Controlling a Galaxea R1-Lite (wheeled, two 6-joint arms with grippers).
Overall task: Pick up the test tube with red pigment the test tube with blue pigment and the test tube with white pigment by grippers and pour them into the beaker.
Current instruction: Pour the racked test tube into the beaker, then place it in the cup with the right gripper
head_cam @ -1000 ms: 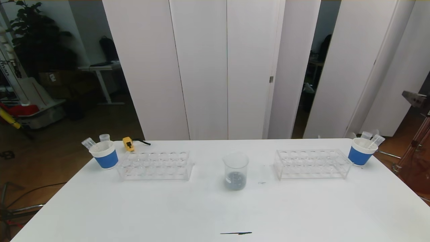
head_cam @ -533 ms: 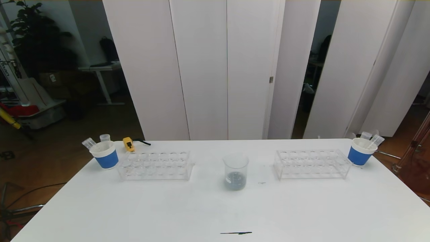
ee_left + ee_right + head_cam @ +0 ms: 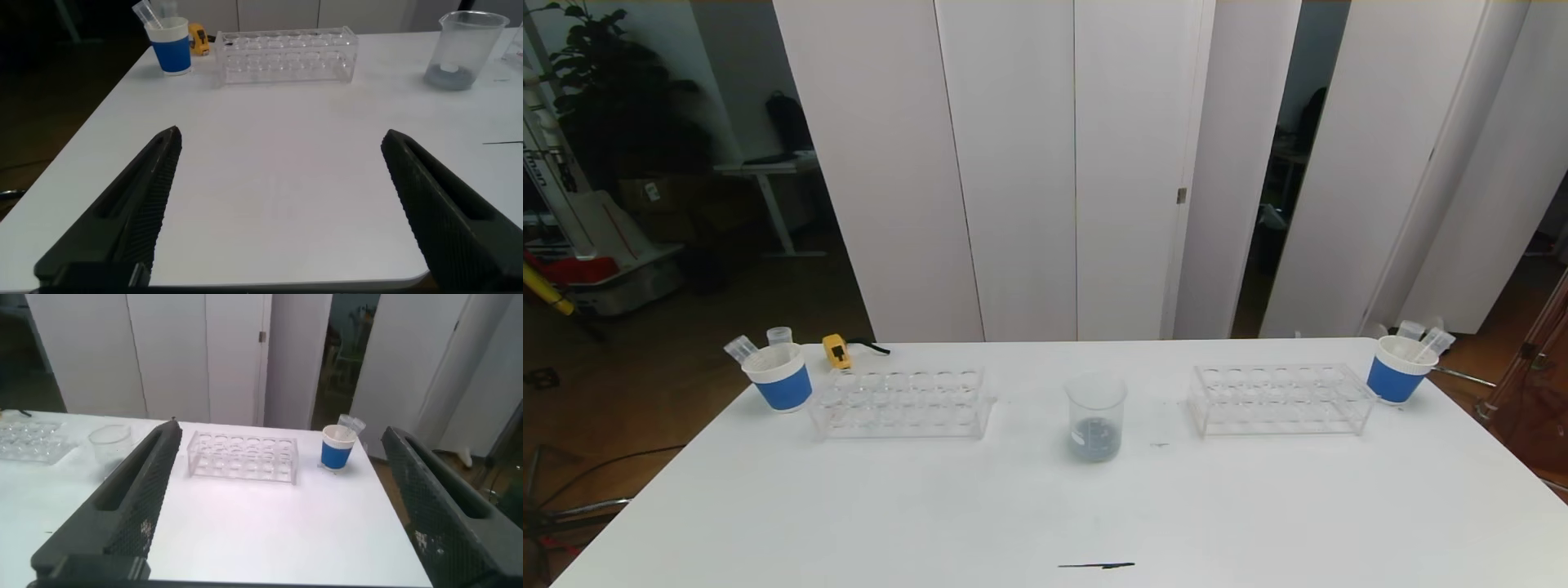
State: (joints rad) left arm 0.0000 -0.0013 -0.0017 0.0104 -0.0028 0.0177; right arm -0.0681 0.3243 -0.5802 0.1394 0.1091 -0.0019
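Observation:
The beaker [image 3: 1096,416] stands mid-table with a little grey-blue liquid in its bottom; it also shows as the beaker [image 3: 462,49] and the beaker [image 3: 110,445]. No test tube with red pigment, blue pigment or white pigment is in view; the only tubes seen are clear ones in two cups. Neither arm shows in the head view. My left gripper [image 3: 281,135] is open over bare table near the front left corner. My right gripper [image 3: 281,429] is open above the table's right part, holding nothing.
An empty clear rack [image 3: 900,400] lies left of the beaker and another rack [image 3: 1278,398] to its right. A blue cup [image 3: 778,380] with clear tubes stands far left, a second cup [image 3: 1398,371] far right. A yellow tool [image 3: 835,349] lies at the back left.
A grey piece seen a second ago at the right edge of the head view has gone out of sight. Nothing on the table has moved.

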